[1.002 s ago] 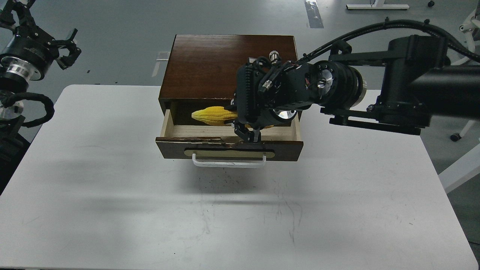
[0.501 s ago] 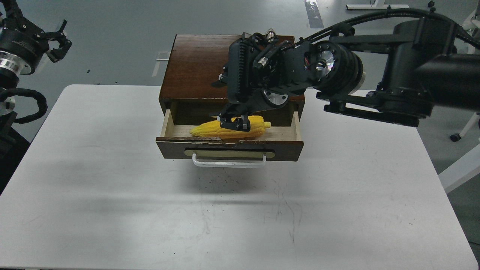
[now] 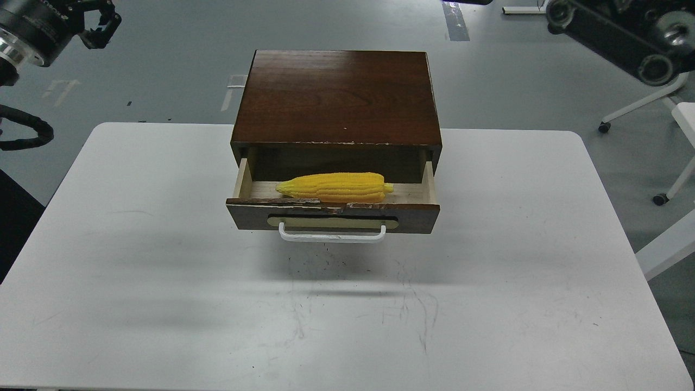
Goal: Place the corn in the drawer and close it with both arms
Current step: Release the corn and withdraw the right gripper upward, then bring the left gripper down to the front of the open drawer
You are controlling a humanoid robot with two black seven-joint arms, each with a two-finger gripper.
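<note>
With the corn (image 3: 335,187) lying flat on the pale floor of the open drawer (image 3: 332,214), the entry reads as follows.

Corn: one yellow cob, long axis running left to right, parallel to the drawer front; tapered tip to the left, small stub end to the right. It sits just behind the chipped top edge of the front panel and well inside the side walls, free of any gripper.

Drawer: pulled out of the dark wooden cabinet (image 3: 336,98), its cream plate and white bar handle (image 3: 332,234) facing the robot. By my judgement the placing is done and the closing is not; the push must go straight back, away from the robot, square to the cob's length.

Left gripper (image 3: 100,24): at the top left corner, over the floor beyond the table (image 3: 163,282), well apart from the drawer. It is dark and partly cut by the edge; whether the claws are spread or closed cannot be told.

Right arm (image 3: 624,32): only a black section with round joints shows at the top right corner, high and far from the cabinet. Its gripper is out of view.

Nearer arm: neither is close. Both lie behind and above the drawer front, to either side, so each would need to come down and forward to reach the panel.

Brands, labels, writing: none readable on cabinet, corn or arms.
</note>
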